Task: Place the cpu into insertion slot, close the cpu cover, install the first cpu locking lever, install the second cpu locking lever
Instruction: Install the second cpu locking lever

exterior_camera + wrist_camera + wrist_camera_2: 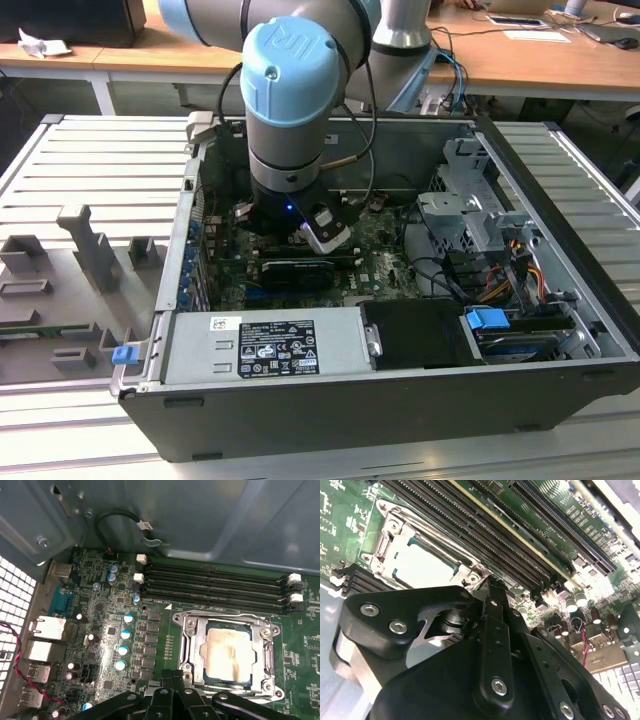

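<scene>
The cpu (227, 651) lies seated in the insertion slot (192, 652) with the cpu cover (265, 650) closed flat around it — its pale face shows through the frame opening. The gripper (175, 677) sits at about seven o'clock of the socket, just beside the frame's corner, jaws drawn narrow and holding nothing. Four memory slots (215, 587) run at twelve o'clock of the socket on the green motherboard (100, 630).

1. Exterior view: set off the arm, high and fairly near, looking down into the open computer case (400, 330) on the bench (80, 180).
2. First wrist view: very close over the motherboard (100, 630), facing down past the end effector (175, 692) onto the cpu (227, 650).
3. Second wrist view: closer, tilted, behind the end effector (490, 587).
4. Shared by both wrist views: cpu (417, 562), memory slots (215, 585), end effector linkage.
</scene>
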Robot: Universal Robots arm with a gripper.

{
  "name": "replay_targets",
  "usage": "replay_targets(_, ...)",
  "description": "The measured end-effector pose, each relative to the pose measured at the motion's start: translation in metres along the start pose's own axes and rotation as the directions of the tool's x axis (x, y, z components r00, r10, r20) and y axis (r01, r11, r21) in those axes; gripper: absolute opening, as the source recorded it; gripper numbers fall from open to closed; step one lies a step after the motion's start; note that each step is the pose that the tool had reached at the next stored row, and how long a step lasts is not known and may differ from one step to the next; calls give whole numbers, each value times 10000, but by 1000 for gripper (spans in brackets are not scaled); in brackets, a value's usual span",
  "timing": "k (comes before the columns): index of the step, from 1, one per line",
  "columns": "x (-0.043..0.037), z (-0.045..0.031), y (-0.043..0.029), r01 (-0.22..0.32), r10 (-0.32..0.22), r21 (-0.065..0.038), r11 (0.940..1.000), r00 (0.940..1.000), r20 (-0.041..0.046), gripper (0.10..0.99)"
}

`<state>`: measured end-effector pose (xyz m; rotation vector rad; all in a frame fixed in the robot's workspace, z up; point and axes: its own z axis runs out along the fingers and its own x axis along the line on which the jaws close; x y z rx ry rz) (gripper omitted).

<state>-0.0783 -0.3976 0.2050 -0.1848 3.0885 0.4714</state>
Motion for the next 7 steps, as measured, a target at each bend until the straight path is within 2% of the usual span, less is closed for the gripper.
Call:
replay_targets(5,-2,-71,22,0,0,1,10000,10000,-1,106)
replay_targets(7,-3,-74,24,1,-1,-1,10000,10000,1,106)
